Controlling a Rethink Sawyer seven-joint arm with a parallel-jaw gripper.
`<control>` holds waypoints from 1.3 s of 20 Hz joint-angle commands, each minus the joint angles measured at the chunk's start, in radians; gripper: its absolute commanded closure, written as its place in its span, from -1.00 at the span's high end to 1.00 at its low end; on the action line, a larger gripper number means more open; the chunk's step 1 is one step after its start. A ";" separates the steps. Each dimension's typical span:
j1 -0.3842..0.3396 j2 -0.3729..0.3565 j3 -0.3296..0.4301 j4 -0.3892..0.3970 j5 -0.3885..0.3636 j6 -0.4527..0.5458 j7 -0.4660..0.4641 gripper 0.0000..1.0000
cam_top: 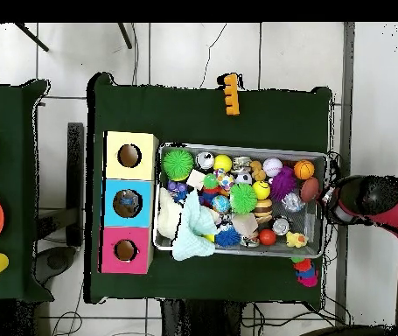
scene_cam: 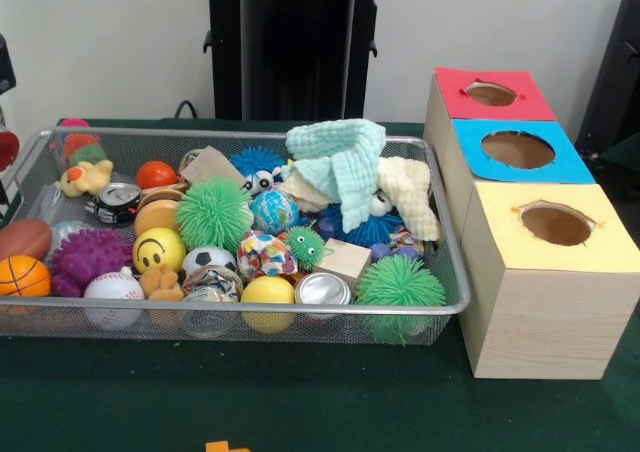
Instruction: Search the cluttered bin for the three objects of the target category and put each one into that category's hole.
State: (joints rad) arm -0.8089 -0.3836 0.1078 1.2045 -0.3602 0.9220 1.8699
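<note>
Wire-mesh metal bin (scene_cam: 30,162), waffle-textured cloth (scene_cam: 345,157), matt wooden boxes (scene_cam: 545,322), green felt table (scene_cam: 300,402).

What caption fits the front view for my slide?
Wire bin crammed with toys and cloths beside three wooden boxes with red, blue and yellow holed tops.

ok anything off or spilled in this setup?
Mostly tidy. A mint cloth is heaped above the bin and, in the overhead view, hangs over its rim. An orange toy lies outside the bin on the table.
</note>
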 commanded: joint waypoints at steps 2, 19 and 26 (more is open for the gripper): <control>0.072 0.171 0.094 0.050 -0.039 -0.288 0.051 -1.00; 0.076 0.253 0.097 -0.060 -0.022 -0.347 0.012 -1.00; 0.118 0.250 0.107 -0.062 -0.069 -0.320 -0.065 -1.00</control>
State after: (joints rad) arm -0.7393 -0.3684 0.0414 1.1776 -0.3750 0.9080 1.8699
